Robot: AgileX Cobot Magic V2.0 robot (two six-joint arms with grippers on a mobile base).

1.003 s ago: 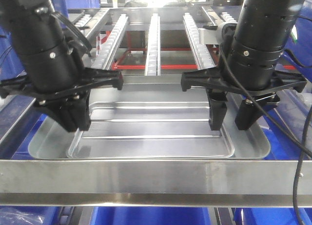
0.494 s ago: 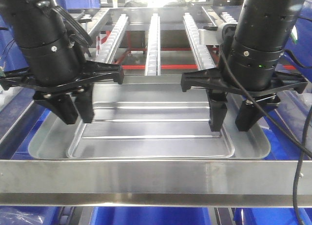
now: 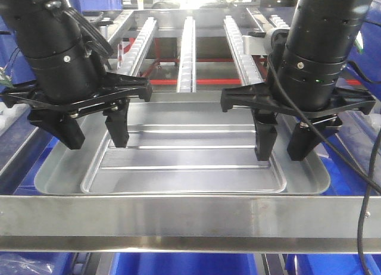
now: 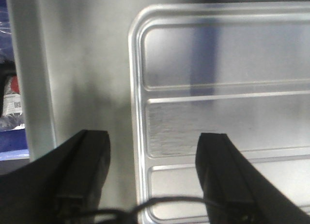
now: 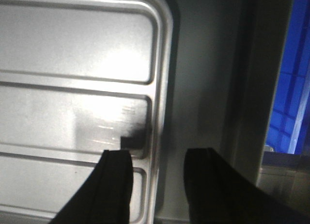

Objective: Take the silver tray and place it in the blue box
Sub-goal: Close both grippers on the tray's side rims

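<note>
The tray [image 3: 190, 162] lies flat on a bigger tray [image 3: 59, 175]. The left gripper [image 3: 94, 131] spreads wide over its 9 o'clock rim, the right gripper [image 3: 284, 143] over its 3 o'clock rim, both holding nothing

Ridged silver metal tray [image 3: 190, 159]: near rim just above the steel crossbar [image 3: 190, 218]; in both wrist views it runs off the bottom edge and one side
Smooth silver tray [image 3: 56, 174] beneath: middle covered by the ridged tray, near edge behind the crossbar
Blue plastic pieces [image 3: 178, 264]: cut by the bottom edge; shape cannot be told
Black left gripper [image 3: 95, 141]: fingers blurred and cut off low in its wrist view; contact with the rim unclear
Black right gripper [image 3: 281, 155]: likewise dark, blurred, cut off
Black arms [image 3: 321, 43]: tops beyond the front view's upper edge
</note>
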